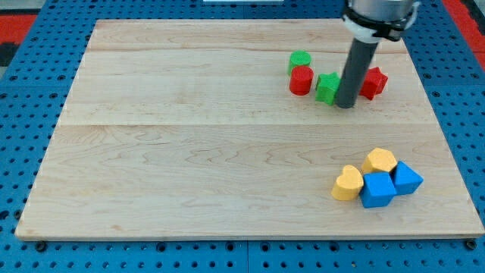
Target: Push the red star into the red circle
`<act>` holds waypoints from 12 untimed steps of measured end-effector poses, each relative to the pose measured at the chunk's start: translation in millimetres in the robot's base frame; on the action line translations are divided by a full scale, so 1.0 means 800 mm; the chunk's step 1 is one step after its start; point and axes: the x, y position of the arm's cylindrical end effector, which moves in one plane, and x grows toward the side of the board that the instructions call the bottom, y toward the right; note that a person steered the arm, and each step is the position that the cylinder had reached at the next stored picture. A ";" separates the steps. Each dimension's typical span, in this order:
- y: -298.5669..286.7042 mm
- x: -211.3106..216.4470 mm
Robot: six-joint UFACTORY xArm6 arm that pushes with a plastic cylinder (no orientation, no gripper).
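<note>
- My tip [345,105]: the lower end of the dark rod rests on the wooden board [189,152] in the view's upper right. It sits between the green block [327,87] on its left and the red star [373,82] on its right, touching or nearly touching both; true contact cannot be told.
- Jaws: the arm carries none, only the straight rod, so there is nothing to stand apart or together.
- Red star: the task's block, lying just right of the rod and partly hidden behind it.
- Red circle [301,80]: the goal, a short red cylinder left of the green block, with a green circle [300,59] touching it on the side toward the view's top.
- Placement, judged: the tip stands on the star's left, the side facing the goal. A push toward the circle calls for the tip to be on the star's right, so a move round the star seems needed first.
- Obstacle, judged: the green block lies in the straight line from star to circle and may be driven along or deflect the star.
- Bystanders: a yellow heart [348,183], a yellow block [380,161] and two blue blocks [377,189] [407,178] cluster at the view's lower right, well apart from the work.
</note>
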 end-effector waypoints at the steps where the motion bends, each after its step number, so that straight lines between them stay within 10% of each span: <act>1: 0.002 -0.001; 4: 0.248 -0.004; 7: 0.134 -0.023; 12: 0.187 -0.044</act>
